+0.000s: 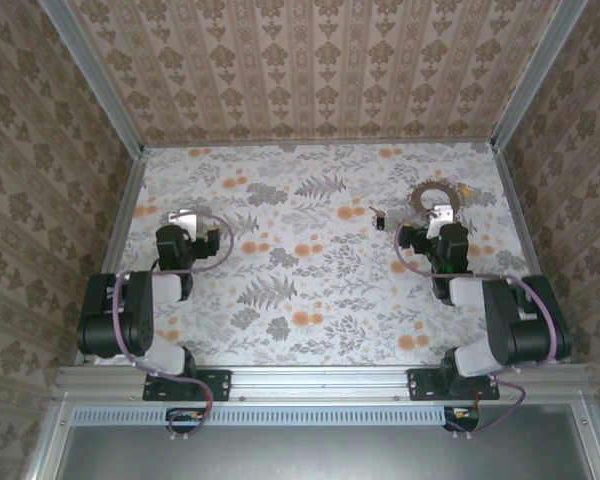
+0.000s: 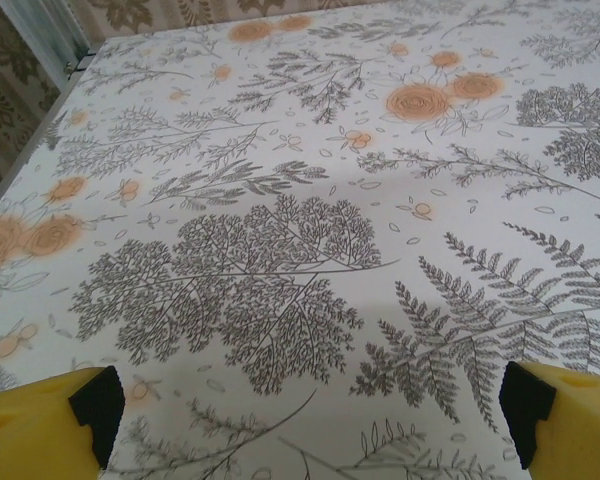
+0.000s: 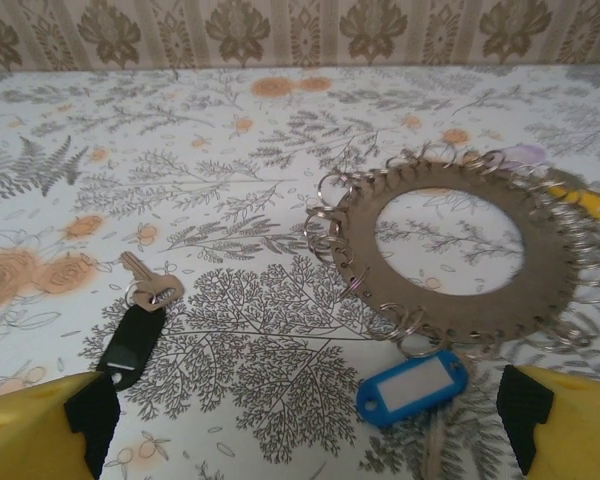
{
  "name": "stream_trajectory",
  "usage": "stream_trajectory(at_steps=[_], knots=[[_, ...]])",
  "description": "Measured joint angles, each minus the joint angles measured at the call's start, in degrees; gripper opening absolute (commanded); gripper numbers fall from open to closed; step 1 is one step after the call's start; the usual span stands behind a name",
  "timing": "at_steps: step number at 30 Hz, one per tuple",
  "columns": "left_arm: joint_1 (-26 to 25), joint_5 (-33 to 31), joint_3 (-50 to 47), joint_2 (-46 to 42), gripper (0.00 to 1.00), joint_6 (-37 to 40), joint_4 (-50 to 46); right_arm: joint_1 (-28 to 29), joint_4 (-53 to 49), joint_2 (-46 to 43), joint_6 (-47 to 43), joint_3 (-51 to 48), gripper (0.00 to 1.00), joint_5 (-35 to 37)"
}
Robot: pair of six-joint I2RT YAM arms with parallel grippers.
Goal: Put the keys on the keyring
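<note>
1. At the bottom edge of the right wrist view, your right gripper (image 3: 300,435) stands fully spread and holds nothing. Its yellow fingertips (image 3: 30,430) sit at 7 and 5 o'clock.
2. Your left gripper (image 2: 310,415) is just as wide and also empty, over the bare floral table (image 2: 280,150).
3. Just ahead, at 5 o'clock, the blue-tagged key (image 3: 412,385) lies flat. The tag's long axis runs 8 to 2 o'clock, and the blurred shank points toward 6.
4. At 8 o'clock, the black-tagged key (image 3: 150,285) lies flat, with its tag trailing toward 7 and its brass blade pointing toward 11.
5. Farther off, at 3 o'clock, the keyring (image 3: 545,265) lies flat, rimmed with small split rings. The blue tag is just beside its 6 o'clock edge.
</note>
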Motion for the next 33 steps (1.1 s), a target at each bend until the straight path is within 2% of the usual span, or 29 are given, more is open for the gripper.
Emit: stream_trajectory(at_steps=[5,8,12,14,16,18,22,28,33], knots=[[-2.2,-1.3,6.4,-15.0,1.0,-3.8,-15.8,0.0,-16.8,-20.6,3.6,4.1,1.0,2.3],[-4.5,0.9,17.8,-20.9,1.0,-10.3,-28.9,-0.2,-26.3,-27.1,8.9,9.9,1.0,4.0],[-6.4,4.7,35.8,-21.7,1.0,-16.3,-43.5,-1.2,-31.3,-30.0,15.2,10.9,0.99,3.5],[-6.3,6.6,41.0,-21.9,1.0,-18.1,-48.7,-2.0,-36.0,-27.7,18.1,12.3,0.88,3.4],[-6.0,8.7,41.6,-22.5,1.0,-18.9,-51.6,-2.4,-41.1,-22.8,20.1,15.6,0.79,3.5],[-6.0,10.4,38.3,-23.6,1.0,-19.6,-52.2,-2.8,-45.8,-17.2,22.4,19.8,0.78,3.5],[-5.6,15.6,28.3,-23.1,1.0,-19.5,-53.7,-4.9,-52.0,-7.4,25.1,26.8,0.64,3.2],[-7.3,20.4,27.8,-20.7,1.0,-18.4,-56.0,-12.6,-55.5,6.3,27.8,34.2,0.51,-1.0],[-10.7,19.6,27.8,-22.2,1.0,-17.0,-56.1,-16.1,-57.1,18.7,30.4,41.6,0.44,-4.3]])
